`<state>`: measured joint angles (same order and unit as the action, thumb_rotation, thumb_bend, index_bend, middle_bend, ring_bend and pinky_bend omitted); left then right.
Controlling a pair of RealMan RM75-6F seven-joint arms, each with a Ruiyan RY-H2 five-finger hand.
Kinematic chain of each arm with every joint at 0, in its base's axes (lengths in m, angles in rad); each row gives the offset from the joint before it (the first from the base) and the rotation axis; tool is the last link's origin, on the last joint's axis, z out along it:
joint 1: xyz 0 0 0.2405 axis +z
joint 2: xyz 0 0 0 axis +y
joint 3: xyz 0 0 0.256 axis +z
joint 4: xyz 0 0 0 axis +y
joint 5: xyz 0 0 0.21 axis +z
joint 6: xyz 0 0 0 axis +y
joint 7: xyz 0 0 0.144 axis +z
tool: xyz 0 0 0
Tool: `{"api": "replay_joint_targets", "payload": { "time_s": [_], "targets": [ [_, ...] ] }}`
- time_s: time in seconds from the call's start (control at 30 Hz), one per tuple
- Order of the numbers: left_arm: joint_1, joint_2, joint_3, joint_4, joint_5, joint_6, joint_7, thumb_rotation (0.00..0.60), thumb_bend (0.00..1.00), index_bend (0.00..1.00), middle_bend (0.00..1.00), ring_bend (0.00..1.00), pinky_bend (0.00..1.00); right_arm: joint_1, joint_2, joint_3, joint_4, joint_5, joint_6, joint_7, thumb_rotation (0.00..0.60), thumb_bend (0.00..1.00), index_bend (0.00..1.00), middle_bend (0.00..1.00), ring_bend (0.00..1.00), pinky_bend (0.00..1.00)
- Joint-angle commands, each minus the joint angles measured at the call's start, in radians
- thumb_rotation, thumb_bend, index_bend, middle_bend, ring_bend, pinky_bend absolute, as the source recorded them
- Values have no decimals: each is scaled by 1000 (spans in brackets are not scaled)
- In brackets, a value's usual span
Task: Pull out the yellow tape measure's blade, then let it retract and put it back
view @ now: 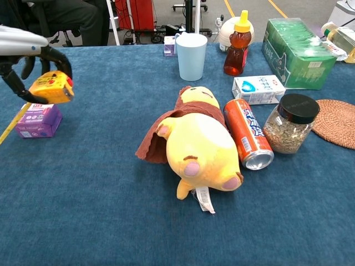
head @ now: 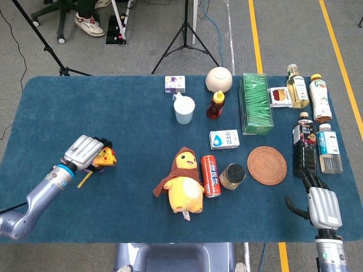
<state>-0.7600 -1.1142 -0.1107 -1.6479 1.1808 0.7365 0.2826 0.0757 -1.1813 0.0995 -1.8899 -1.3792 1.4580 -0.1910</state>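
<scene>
One yellow tape measure [view: 51,87] hung at the upper left of the chest view, lifted clear of one small purple box [view: 37,120] that sat on the blue cloth-covered desk [head: 130,130] just below it. The left robot hand [head: 85,152], silver-backed with dark fingers [view: 55,55], was clamped around the tape measure's blocky case, and a thin yellow strip of blade [view: 12,127] trailed down and left from it toward the frame edge. The right robot hand [head: 320,205] hovered at the lower right of the head view with its fingers apart, holding nothing, just below the bottles. At mid-frame lay one soft yellow plush toy [head: 184,184] in a brown hood, with one red cylindrical can [head: 211,175] on its side just beside it and one round glass jar [head: 232,176] with a black lid next to that. One woven round coaster [head: 267,165] lay flat to the right. Four bottles [head: 306,146] stood at the right edge, and one green rectangular box [head: 256,103], one pale blue plastic cup [head: 184,109] and one amber squeeze bottle [head: 215,105] stood toward the top.
</scene>
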Motion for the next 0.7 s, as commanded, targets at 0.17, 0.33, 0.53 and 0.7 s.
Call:
{"api": "replay_joint_targets", "payload": {
  "time_s": [0.17,0.33,0.53,0.7],
  "targets": [
    [-94,39,-43,-72,-1,-93,-25,600,341,530,401,393,509,44,-47,24,-22,-16,-45,97,505,352,170,163,187,251],
    [-143,41,-62,-93,-20,-132,-33,600,344,535,406,396,510,69,-71,40,-42,-10,-69,134,506,346,157,162,186,238],
    [-208,36,-79,-112,-52,-175,-19,600,346,543,410,397,510,100,-104,62,-48,-3,-96,185,504,337,119,152,173,237],
    [-278,23,-88,-127,-98,-208,11,600,346,544,411,398,509,126,-154,88,-44,12,-103,219,503,330,70,127,148,233]
  ]
}}
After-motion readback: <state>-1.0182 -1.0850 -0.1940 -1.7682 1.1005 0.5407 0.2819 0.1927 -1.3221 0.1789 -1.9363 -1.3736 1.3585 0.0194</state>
